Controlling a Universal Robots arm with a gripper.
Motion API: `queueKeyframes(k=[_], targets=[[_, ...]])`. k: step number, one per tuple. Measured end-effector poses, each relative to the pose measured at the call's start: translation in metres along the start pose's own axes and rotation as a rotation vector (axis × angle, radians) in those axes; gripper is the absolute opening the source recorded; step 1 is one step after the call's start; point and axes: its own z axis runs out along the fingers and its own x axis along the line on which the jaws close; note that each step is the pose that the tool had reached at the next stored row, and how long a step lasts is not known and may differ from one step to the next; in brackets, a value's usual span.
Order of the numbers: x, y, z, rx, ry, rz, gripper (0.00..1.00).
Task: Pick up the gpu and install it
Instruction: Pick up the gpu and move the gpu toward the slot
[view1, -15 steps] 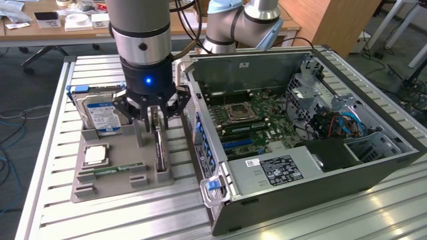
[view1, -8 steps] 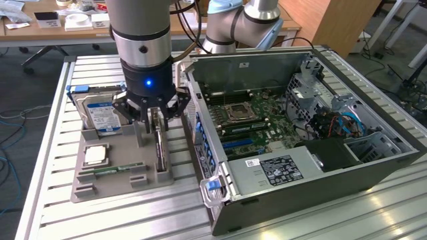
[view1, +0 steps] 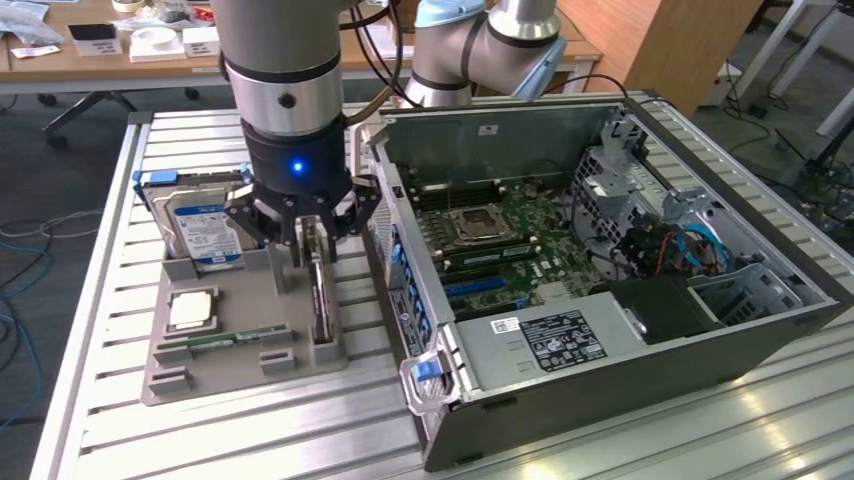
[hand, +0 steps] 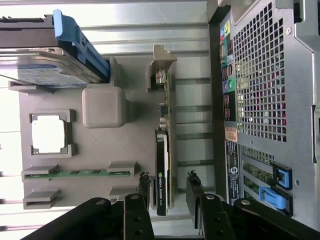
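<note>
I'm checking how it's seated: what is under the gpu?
The gpu stands on edge in a slot of the grey tray, on the slatted table. Its bottom edge is hidden inside the slot.

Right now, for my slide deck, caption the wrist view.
Open pincer straddles the gpu standing in its gray tray.

table (view1: 200, 440): ribbed aluminium slats, glare at near edge | behind: wooden desk (view1: 80, 62) with tape roll (view1: 154, 38), wooden cabinet (view1: 667, 40) | floor (view1: 40, 150): grey, blue cables (view1: 14, 330)
</note>
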Motion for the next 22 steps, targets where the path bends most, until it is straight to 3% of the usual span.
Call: queueKeyframes(k=[22], targets=[[0.0001, -0.0003, 0.0051, 0.0001, 0.0001, 0.000, 0.43]])
